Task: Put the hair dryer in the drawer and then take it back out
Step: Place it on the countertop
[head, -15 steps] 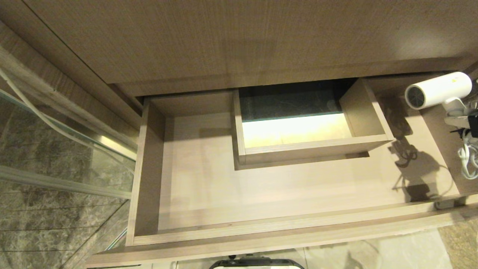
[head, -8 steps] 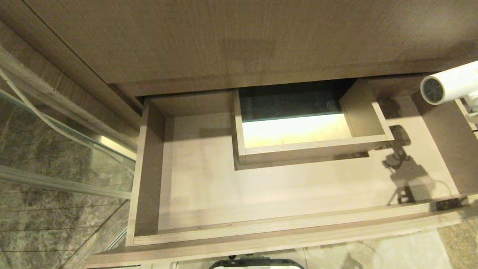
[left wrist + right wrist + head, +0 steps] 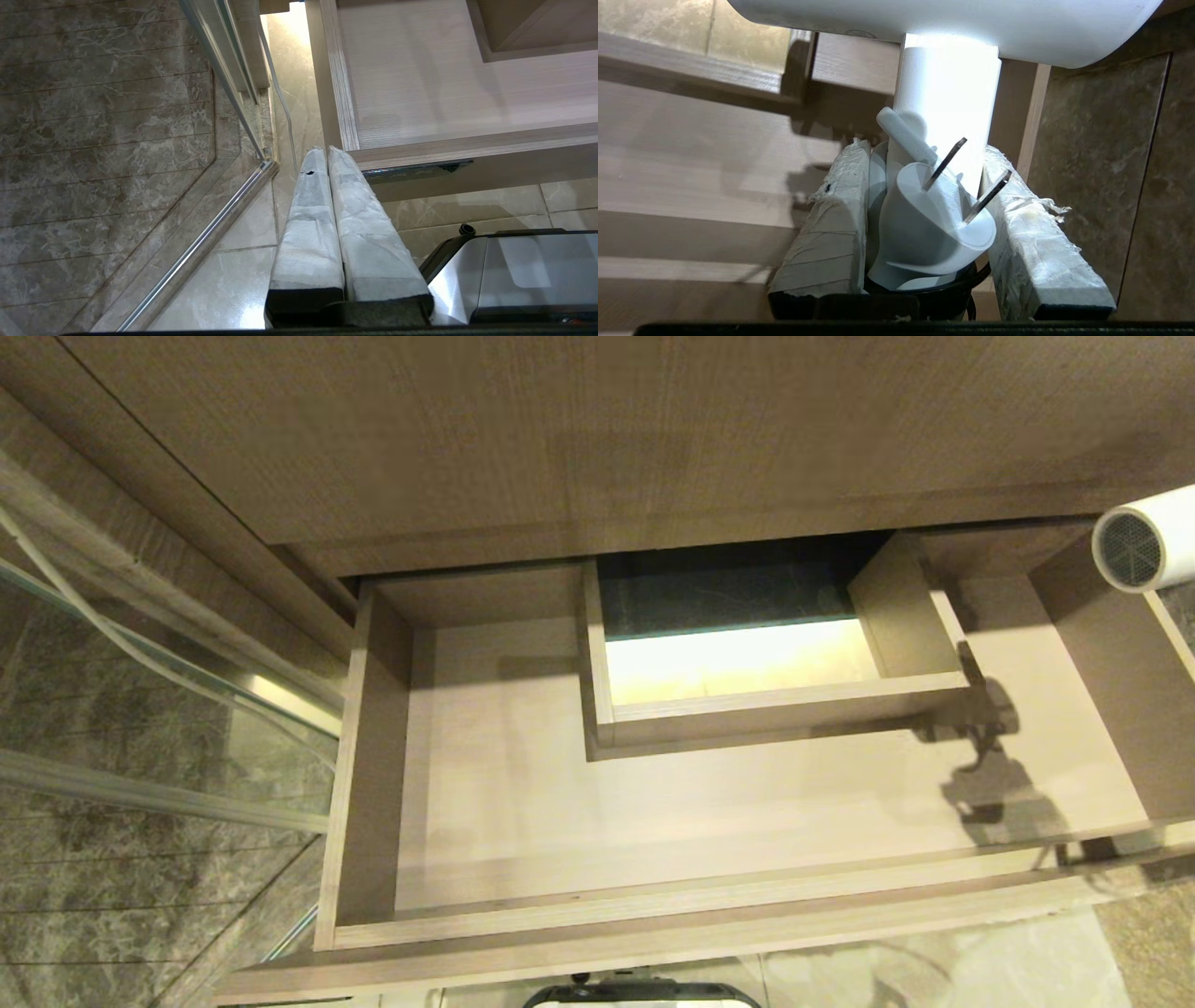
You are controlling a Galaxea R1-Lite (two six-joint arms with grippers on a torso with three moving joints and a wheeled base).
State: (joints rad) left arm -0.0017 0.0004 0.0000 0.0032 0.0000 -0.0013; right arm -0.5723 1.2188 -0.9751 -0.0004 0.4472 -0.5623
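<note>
right wrist view: claw (image 3: 924, 182) around hair dryer (image 3: 945, 88)

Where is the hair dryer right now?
The hair dryer is at the head view's right edge, above the drawer's right side, held by the right gripper.

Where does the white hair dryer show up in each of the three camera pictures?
Head view: only the hair dryer barrel with its round grille shows, at the right edge, above the open drawer.
Left wrist view: not in it; only a drawer corner and floor.
Right wrist view: fills the top and middle; its handle and plug sit between the right hand fingers.
Shared landmark: the pale wood drawer.
</note>
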